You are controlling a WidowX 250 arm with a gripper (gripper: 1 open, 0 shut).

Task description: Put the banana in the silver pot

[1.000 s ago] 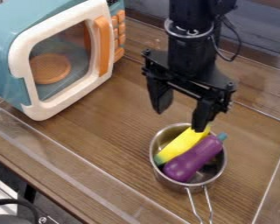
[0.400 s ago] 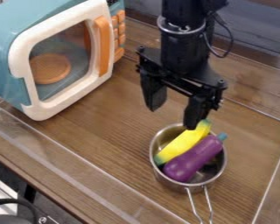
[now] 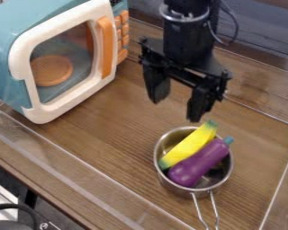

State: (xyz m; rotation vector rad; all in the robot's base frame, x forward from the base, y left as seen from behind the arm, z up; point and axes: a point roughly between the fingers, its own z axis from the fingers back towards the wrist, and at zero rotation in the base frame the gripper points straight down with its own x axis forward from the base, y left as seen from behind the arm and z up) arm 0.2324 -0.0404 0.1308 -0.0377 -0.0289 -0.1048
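The yellow banana (image 3: 190, 144) with its green tip lies inside the silver pot (image 3: 171, 172) at the lower right, beside a purple eggplant (image 3: 203, 162). The pot's thin wire handle (image 3: 207, 214) points toward the front edge. My black gripper (image 3: 179, 94) hangs above and behind the pot, clear of it. Its jaws stand wide open with nothing between them.
A teal and cream toy microwave (image 3: 50, 58) with an orange handle stands at the left, its door shut. The wooden tabletop (image 3: 98, 144) carries a clear plastic rim along its front and left edges (image 3: 39, 148).
The open gripper has risen and drifted back and left, away from the pot. Banana and eggplant stay put in the pot.
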